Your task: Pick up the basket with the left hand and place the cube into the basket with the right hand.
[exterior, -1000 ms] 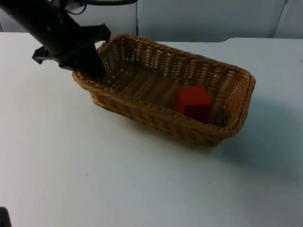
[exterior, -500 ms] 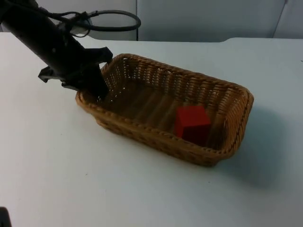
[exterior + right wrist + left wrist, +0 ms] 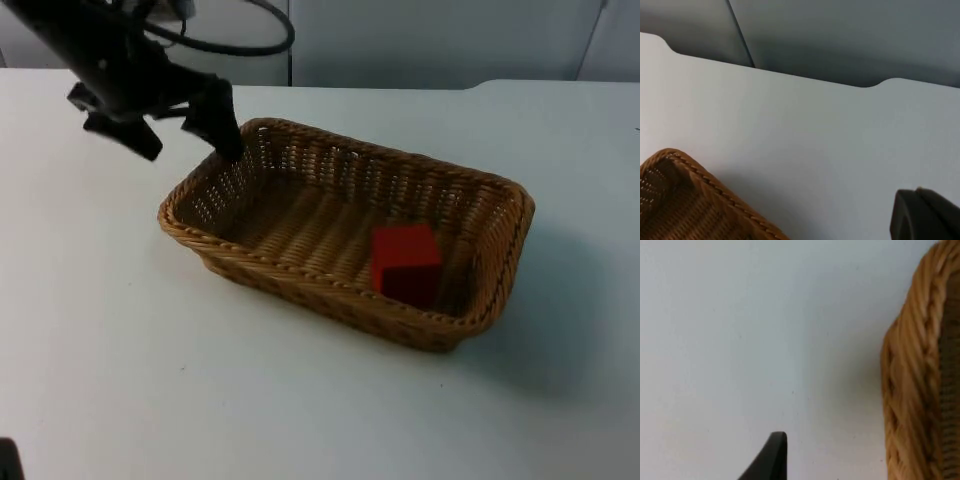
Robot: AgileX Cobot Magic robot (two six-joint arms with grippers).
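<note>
While the rectangular woven wicker basket point(image 3: 345, 235) is sitting flat on the white worktop point(image 3: 120, 350), the left gripper point(image 3: 185, 125) is hanging at the basket's far-left corner, astride the rim. Its jaws are standing wide apart and holding nothing: one black finger point(image 3: 222, 125) is pointing down at the corner of the rim, the other is reaching out over bare worktop on the outer side. The left wrist view is showing the braided rim point(image 3: 912, 390) alongside, with one black fingertip point(image 3: 771, 457) over the worktop and a gap between the two.

The red cube point(image 3: 405, 262) is lying inside the basket, toward the end away from the left gripper, close against the near long wall. The basket's long axis is running from the left gripper's corner down and across toward the side of the right arm (so the cube end is the nearer one for that arm).

The right gripper point(image 3: 925, 215) is waiting above the worktop beyond the basket's corner; its jaws are shut on nothing.

Judgement: the cube is already housed. Any renewed grasp would be turning on the left gripper's jaws straddling the corner rim, one inside and one outside the wall.
</note>
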